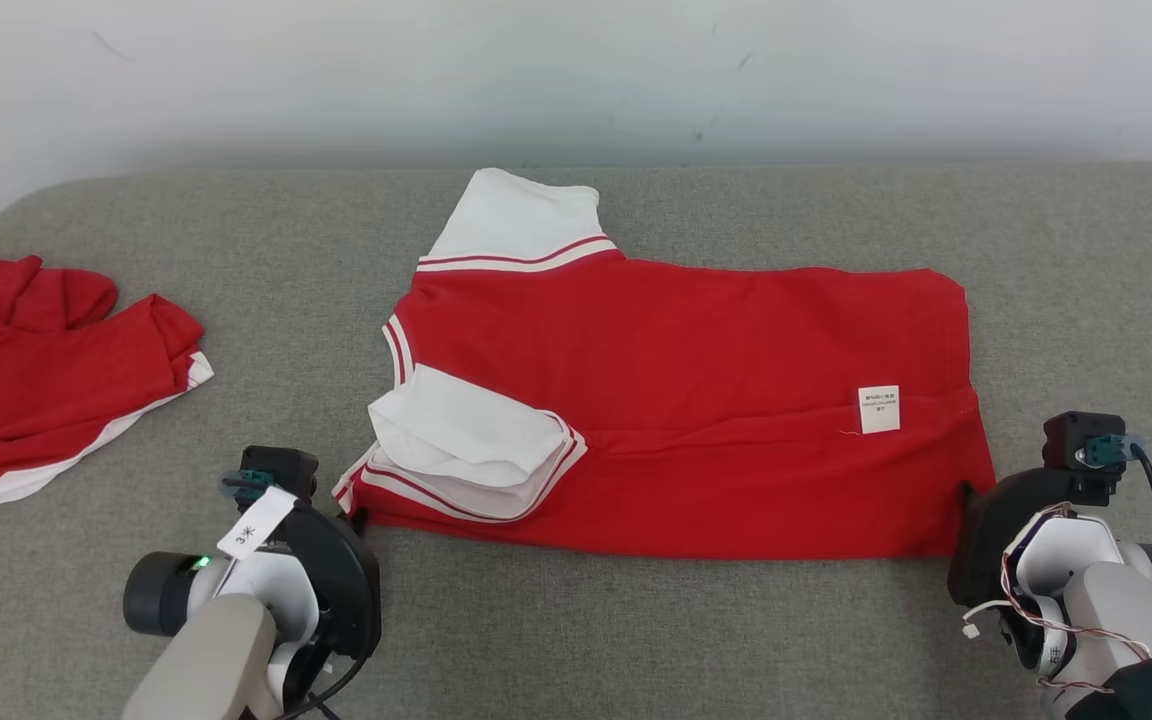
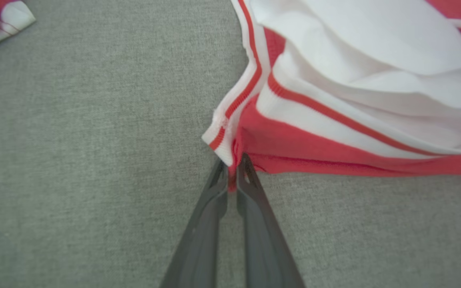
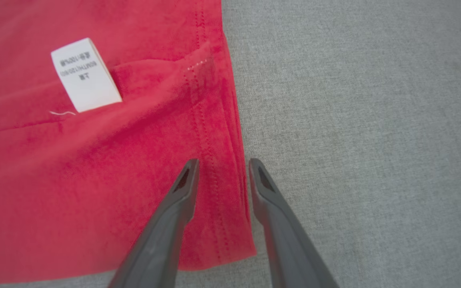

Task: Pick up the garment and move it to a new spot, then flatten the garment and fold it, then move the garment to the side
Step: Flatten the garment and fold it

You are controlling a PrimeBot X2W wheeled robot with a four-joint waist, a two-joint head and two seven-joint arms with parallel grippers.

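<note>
place: likely lab | cues: grey cloth-covered table [image 1: 576,620], bare white wall [image 1: 576,70]

You have a red garment [image 1: 696,400] of soft, matt knitted cloth with ribbed white trim and a smooth white care label [image 1: 879,409], on a coarse grey woven cloth surface [image 1: 636,620]; the long dark fingers [image 3: 162,232] look like matt plastic.

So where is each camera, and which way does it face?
Head view: from the head, down at the red-and-white knit shirt on the grey fabric surface; left gripper and right gripper show low.
Left wrist view: along the left gripper, shut on its striped corner.
Right wrist view: along the open right gripper, astride its hem.
Shared: head and right wrist views show the white care label.
</note>
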